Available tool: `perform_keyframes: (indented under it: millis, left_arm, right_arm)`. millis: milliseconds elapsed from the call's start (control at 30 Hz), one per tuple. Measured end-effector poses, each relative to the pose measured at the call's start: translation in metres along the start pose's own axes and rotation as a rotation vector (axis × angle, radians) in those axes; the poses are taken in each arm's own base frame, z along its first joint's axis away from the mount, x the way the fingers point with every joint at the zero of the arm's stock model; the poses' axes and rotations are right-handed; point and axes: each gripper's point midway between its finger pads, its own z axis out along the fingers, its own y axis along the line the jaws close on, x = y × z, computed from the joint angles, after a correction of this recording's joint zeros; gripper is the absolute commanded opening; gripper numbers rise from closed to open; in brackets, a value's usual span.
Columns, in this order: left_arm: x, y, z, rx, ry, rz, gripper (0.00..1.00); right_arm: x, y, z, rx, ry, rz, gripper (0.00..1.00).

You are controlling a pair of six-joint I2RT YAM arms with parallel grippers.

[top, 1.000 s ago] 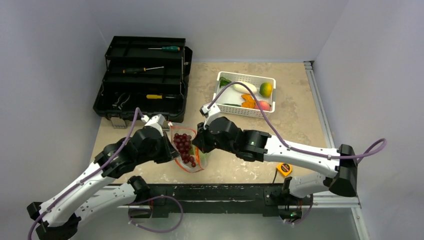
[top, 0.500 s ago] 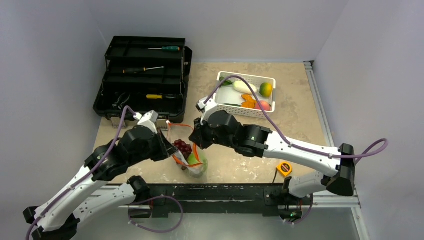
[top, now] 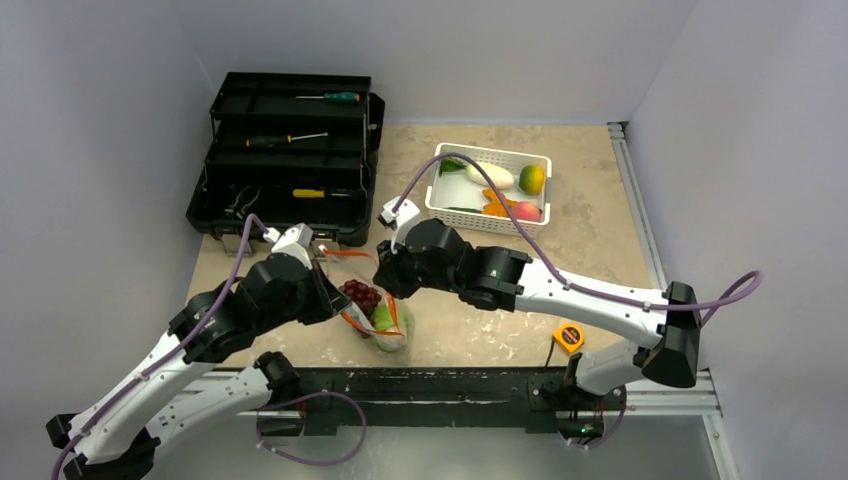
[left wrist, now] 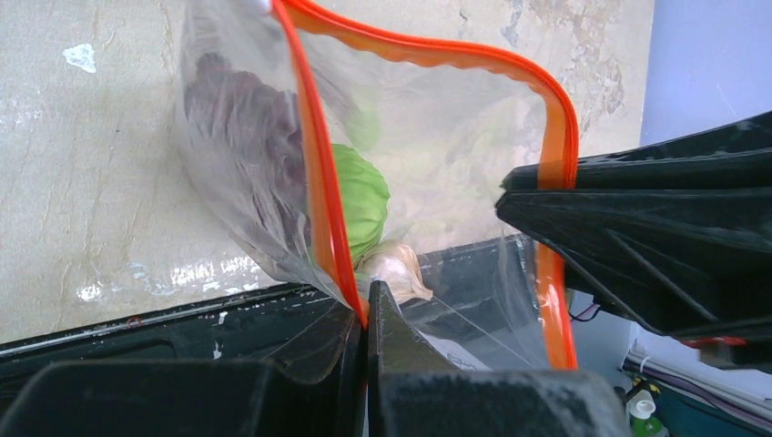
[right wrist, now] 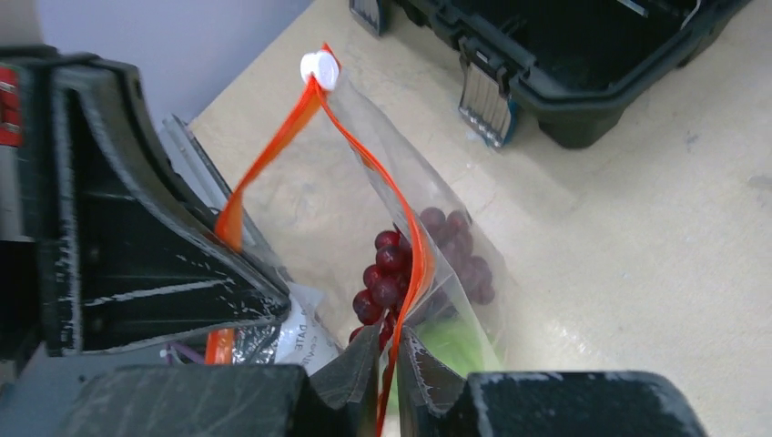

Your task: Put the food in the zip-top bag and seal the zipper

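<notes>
The zip-top bag (top: pixel 378 318) stands near the table's front edge, held up between both grippers with its mouth open. Dark purple grapes (top: pixel 360 295) and a green cabbage (top: pixel 384 318) lie inside it. My left gripper (left wrist: pixel 367 305) is shut on one side of the orange-red zipper (left wrist: pixel 314 164); the cabbage (left wrist: pixel 362 196) shows behind the plastic. My right gripper (right wrist: pixel 393 341) is shut on the other side of the zipper (right wrist: pixel 405 228), beside the grapes (right wrist: pixel 387 273). The white slider (right wrist: pixel 319 68) sits at the far end of the mouth. The bag's white label (right wrist: pixel 300 332) is near the left gripper.
A white perforated basket (top: pixel 445 195) at the back right holds a lemon (top: pixel 532 178), a peach (top: pixel 528 211), orange pieces (top: pixel 495 203) and other toy food. An open black toolbox (top: pixel 290 150) with screwdrivers stands at the back left. A yellow tape measure (top: pixel 568 337) lies near the front edge.
Both grippers moved left and a little toward the back with the bag's mouth in them. The bag went from lying flat to standing more upright.
</notes>
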Motion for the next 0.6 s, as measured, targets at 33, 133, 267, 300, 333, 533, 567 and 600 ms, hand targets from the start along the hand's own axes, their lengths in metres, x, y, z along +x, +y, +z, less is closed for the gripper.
perform_keyframes:
  millis: [33,133,267,300,333,533,567,600]
  left_arm:
    - [0.000,0.000,0.000,0.000,0.001,-0.001,0.00]
    - [0.000,-0.001,0.001,0.001,0.000,-0.001,0.00]
    - [0.000,-0.001,0.001,0.001,0.000,-0.001,0.00]
    - [0.000,-0.001,0.001,0.001,-0.001,-0.001,0.00]
    - [0.000,-0.001,0.001,0.001,-0.001,-0.001,0.00]
    - [-0.001,-0.003,0.002,0.005,-0.003,-0.002,0.00]
    - [-0.002,-0.003,0.002,0.007,-0.004,-0.002,0.00]
    - [-0.002,-0.004,0.002,0.008,-0.005,-0.003,0.00]
  right_arm:
    - [-0.004,0.002,-0.002,-0.003,-0.005,-0.010,0.21]
    - [-0.020,0.006,-0.009,-0.010,-0.030,-0.042,0.28]
    - [-0.047,0.007,-0.021,0.001,-0.092,-0.082,0.36]
    - [-0.054,0.005,-0.026,0.006,-0.110,-0.093,0.39]
    - [-0.062,0.000,-0.031,0.014,-0.130,-0.095,0.41]
    - [-0.109,-0.057,-0.056,0.159,-0.257,-0.060,0.59]
    - [-0.117,-0.075,-0.060,0.205,-0.277,-0.048,0.61]
    - [-0.123,-0.091,-0.063,0.246,-0.292,-0.034,0.62]
